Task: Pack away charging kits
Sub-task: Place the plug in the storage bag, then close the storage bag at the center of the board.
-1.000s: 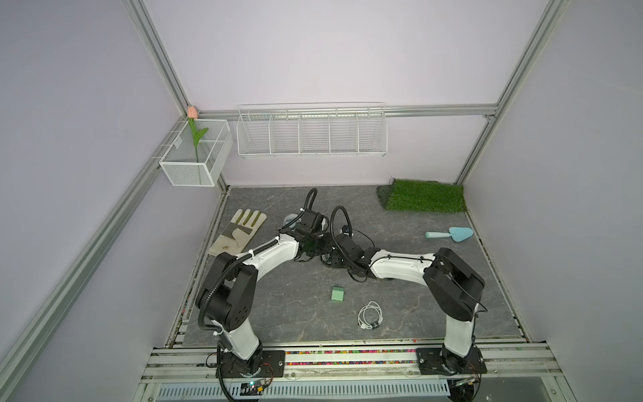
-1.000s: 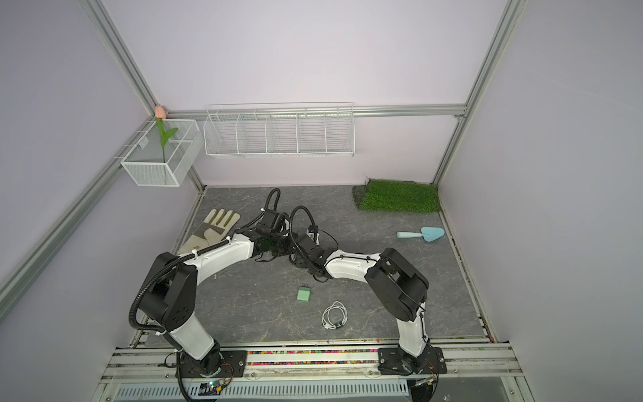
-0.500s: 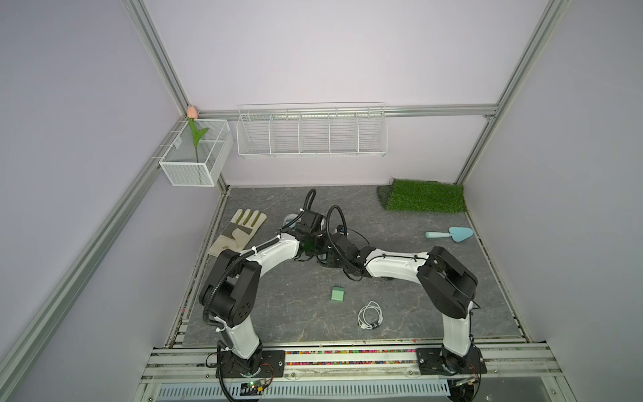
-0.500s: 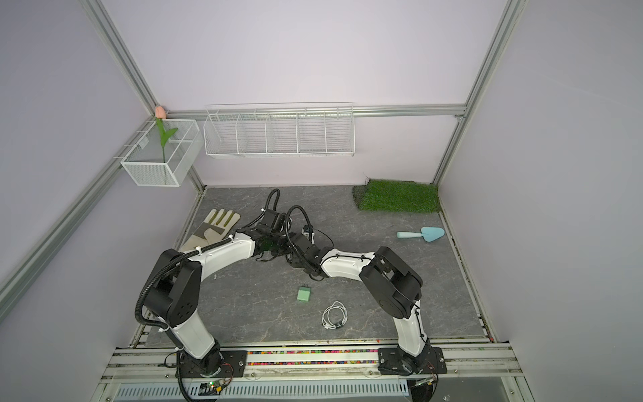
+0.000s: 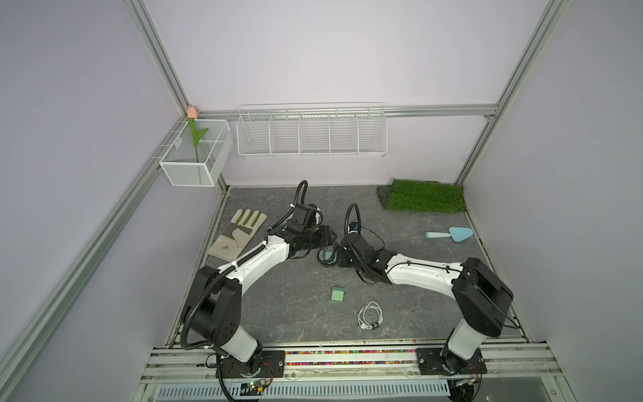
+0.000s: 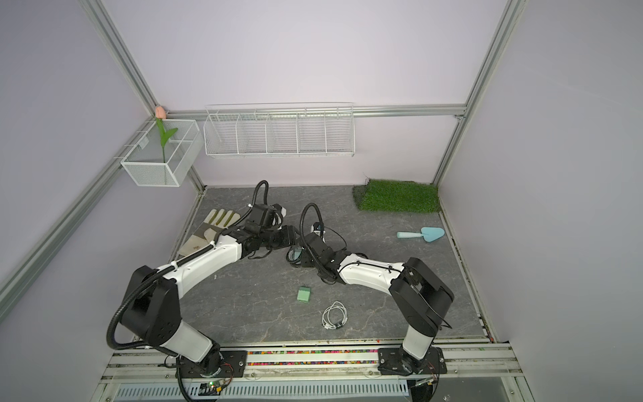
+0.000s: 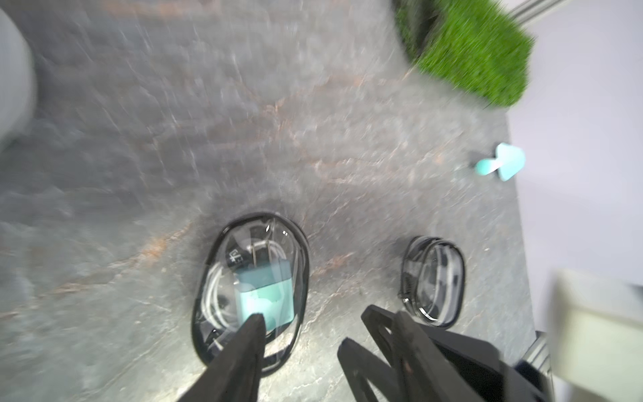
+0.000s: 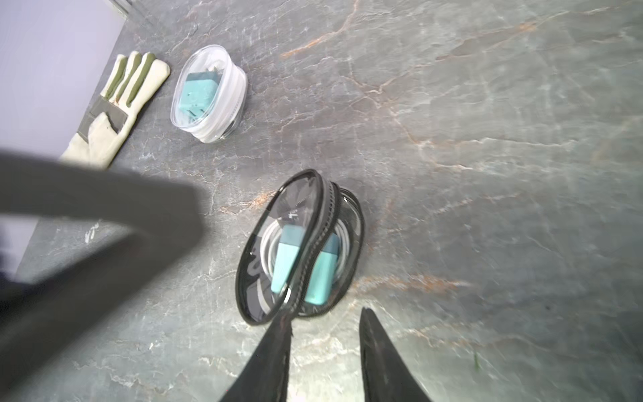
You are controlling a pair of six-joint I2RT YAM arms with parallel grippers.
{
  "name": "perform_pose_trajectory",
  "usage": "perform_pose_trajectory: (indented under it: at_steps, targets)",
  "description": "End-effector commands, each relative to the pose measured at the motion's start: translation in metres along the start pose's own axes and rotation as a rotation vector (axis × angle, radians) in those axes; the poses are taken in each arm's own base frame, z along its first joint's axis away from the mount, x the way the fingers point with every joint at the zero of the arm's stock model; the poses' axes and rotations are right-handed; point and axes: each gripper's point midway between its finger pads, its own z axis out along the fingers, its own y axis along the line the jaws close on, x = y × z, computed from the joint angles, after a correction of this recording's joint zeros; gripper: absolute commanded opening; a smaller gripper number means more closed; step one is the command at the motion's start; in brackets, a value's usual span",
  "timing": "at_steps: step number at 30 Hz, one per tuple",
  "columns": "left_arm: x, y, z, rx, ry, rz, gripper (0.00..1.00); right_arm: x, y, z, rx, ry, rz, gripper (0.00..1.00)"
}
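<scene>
Both arms meet mid-counter [image 5: 278, 306] over the black-rimmed case [image 8: 317, 222]. In it: a teal charger [image 7: 266, 296] lying on a coiled white cable [image 7: 214, 292]. In the right wrist view the lid is part open, tilted up along the zip.

- The right tool [image 8: 325, 311] is released: fingers spread, nothing between them, one fingertip [image 8: 283, 323] right at the lid's rim.
- The left tool [image 7: 309, 327] is released too, fingers apart. One tip sits over the case edge; touching or just above, I can't tell, since that view is blurred.

The white-rimmed case [image 8: 231, 94] stands just beside the glove [image 8: 118, 104], with a second teal charger [image 8: 198, 94] inside. A spare black-rimmed case [image 7: 407, 275] sits near the first one.

Not packed: the third charger block [image 5: 337, 293] and a loose cable coil [image 5: 370, 315]. They lie bare on the counter near each other, on the arm-base side, well apart from the cases.
</scene>
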Motion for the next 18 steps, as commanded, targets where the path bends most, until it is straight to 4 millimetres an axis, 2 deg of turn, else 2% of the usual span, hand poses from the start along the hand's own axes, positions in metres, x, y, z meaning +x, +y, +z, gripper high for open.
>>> perform_pose_trajectory:
  at_steps: [1, 3, 5, 8, 10, 13, 16, 18]
  targets:
    - [-0.009, 0.018, -0.025, -0.081, -0.084, -0.013, 0.59, 0.001, -0.016, -0.005, 0.014, -0.015, 0.026, 0.46]
    - [-0.007, 0.039, -0.031, -0.156, -0.125, -0.029, 0.56, -0.002, -0.012, -0.004, -0.021, -0.014, 0.05, 0.56]
    - [-0.002, 0.059, -0.028, -0.21, -0.16, -0.034, 0.55, -0.005, 0.0, 0.0, -0.062, -0.003, 0.059, 0.62]
    - [0.013, 0.079, -0.014, -0.236, -0.134, -0.052, 0.54, -0.007, 0.017, 0.013, -0.105, 0.028, 0.068, 0.65]
    - [0.023, 0.09, -0.002, -0.249, -0.097, -0.062, 0.54, -0.004, 0.02, 0.026, -0.102, 0.047, 0.083, 0.69]
    - [0.03, 0.098, 0.013, -0.228, -0.055, -0.079, 0.54, 0.003, 0.011, 0.044, -0.064, 0.078, 0.116, 0.71]
    - [0.032, 0.096, 0.026, -0.184, -0.041, -0.08, 0.54, 0.014, 0.002, 0.059, -0.035, 0.115, 0.156, 0.7]
    - [0.031, 0.091, 0.032, -0.15, -0.032, -0.074, 0.54, 0.019, -0.006, 0.062, -0.004, 0.123, 0.166, 0.69]
